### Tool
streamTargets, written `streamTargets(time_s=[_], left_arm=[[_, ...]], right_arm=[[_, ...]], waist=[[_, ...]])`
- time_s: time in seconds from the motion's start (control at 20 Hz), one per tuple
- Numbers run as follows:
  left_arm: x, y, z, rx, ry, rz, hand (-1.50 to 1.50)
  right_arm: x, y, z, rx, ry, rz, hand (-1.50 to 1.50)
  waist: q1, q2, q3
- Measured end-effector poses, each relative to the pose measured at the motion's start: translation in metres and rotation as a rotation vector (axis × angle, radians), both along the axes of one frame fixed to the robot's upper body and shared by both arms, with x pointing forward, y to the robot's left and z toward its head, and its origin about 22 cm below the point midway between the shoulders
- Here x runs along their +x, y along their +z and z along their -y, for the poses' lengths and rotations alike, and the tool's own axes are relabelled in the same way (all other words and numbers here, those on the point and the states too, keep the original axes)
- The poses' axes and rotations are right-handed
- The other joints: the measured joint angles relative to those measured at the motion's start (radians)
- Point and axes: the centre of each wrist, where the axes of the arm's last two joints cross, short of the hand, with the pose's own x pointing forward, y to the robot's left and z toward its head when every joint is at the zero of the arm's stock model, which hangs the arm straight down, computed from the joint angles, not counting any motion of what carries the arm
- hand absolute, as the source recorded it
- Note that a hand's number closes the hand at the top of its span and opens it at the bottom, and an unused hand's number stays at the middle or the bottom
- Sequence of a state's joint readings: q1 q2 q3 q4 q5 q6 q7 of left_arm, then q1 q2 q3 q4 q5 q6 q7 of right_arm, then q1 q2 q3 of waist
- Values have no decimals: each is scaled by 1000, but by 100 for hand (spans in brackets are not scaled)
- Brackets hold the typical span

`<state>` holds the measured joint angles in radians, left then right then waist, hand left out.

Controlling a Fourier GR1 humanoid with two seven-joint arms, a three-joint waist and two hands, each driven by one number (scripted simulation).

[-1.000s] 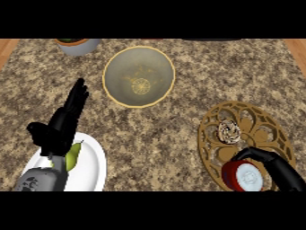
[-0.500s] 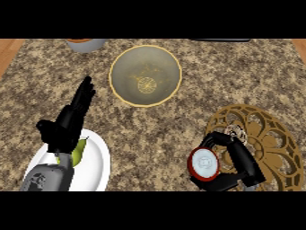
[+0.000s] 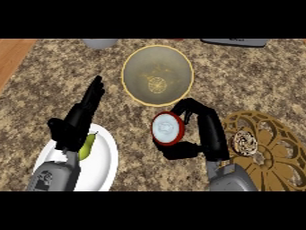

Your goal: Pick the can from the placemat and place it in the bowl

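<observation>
Step in hand, by judgement: transport of the can point(image 3: 167, 129) toward the bowl point(image 3: 158, 74). Can seen lifted clear of the placemat point(image 3: 269, 150), held by the right robot hand point(image 3: 205, 130), fingers and thumb curled round it. Can tilted, its pale end face turned toward the camera, red rim visible. Positioned over the speckled desk point(image 3: 248, 81), between placemat and bowl, just short of the bowl's near rim.

Next move, by judgement: carry onward and upward in view until over the bowl's mouth, then lower and uncurl the fingers. Clearance over the yellow rim needed; tilt of the can worth correcting, or accepting, before release.

Left robot hand point(image 3: 76, 121) seen at the left, fingers straight, holding nothing, resting above the white plate point(image 3: 105, 164).

Containers:
- Bowl: yellow-rimmed, nothing loose inside; only a pattern at the bottom.
- White plate: a yellow-green item point(image 3: 88, 147), partly hidden by the left forearm; kind not determinable.
- Placemat: round, brown, openwork; no can on it now, only a round swirled item beside its centre, kind not determinable.
- Grey vessel point(image 3: 99, 43) at the far edge: cut off, contents not visible.
</observation>
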<state>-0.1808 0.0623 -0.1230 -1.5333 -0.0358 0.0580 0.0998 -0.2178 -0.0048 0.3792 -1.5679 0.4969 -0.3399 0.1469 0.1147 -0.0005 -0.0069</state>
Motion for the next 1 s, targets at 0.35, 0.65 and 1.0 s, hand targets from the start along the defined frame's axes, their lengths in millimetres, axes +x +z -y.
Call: streamTargets(time_s=[0.35,0.65,1.0], left_arm=[[4,0,5,5,-17,-1,0],[5,-2,8,9,-28,-6,0],[10,0,13,7,-41,-4,0]], right_arm=[[20,36,-47,-83,-149,158,150],[45,69,-78,-146,-274,184,150],[74,127,-115,-227,-417,189,150]], waist=[[9,-4,-5],[19,-4,-6],[24,0,-5]])
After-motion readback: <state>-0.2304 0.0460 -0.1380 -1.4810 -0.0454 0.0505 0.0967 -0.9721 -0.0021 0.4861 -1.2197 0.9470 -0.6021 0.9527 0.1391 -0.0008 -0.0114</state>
